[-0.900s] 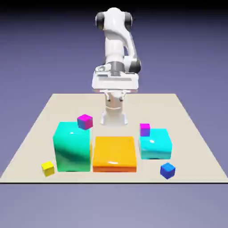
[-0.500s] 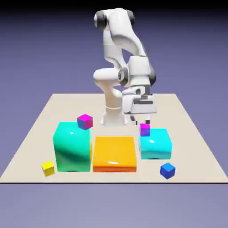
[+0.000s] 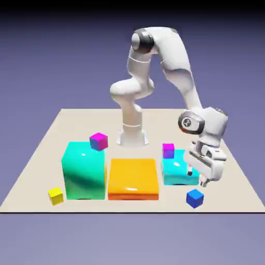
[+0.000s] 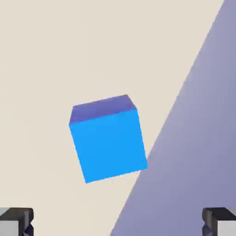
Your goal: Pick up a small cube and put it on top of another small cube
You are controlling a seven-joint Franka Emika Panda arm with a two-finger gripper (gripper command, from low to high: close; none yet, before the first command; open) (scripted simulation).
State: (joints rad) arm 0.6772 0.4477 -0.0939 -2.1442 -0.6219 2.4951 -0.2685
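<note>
The white arm bends out from its base and down toward the worktop, ending with the gripper hanging just above the small deep-blue cube. The jaws stand wide apart with nothing between them; in the hand view the two grey fingertips sit at the bottom corners, and the blue cube lies on the beige surface between and ahead of them, untouched, close to the worktop's edge where the violet backdrop begins.

From the exterior view, taking the orange block as the centre of the clock, the blue cube sits at about four o'clock, alone near the front edge of the worktop and just in front of the smaller teal block. That teal block stands at three o'clock, beside the orange one, with a small magenta cube at its back left corner; whether it rests on the block or behind it I cannot tell. At nine o'clock rises the taller teal block, with a second magenta cube at its rear top corner. A small yellow cube sits at about eight o'clock, near the front left of the worktop, well apart from the blue one.
</note>
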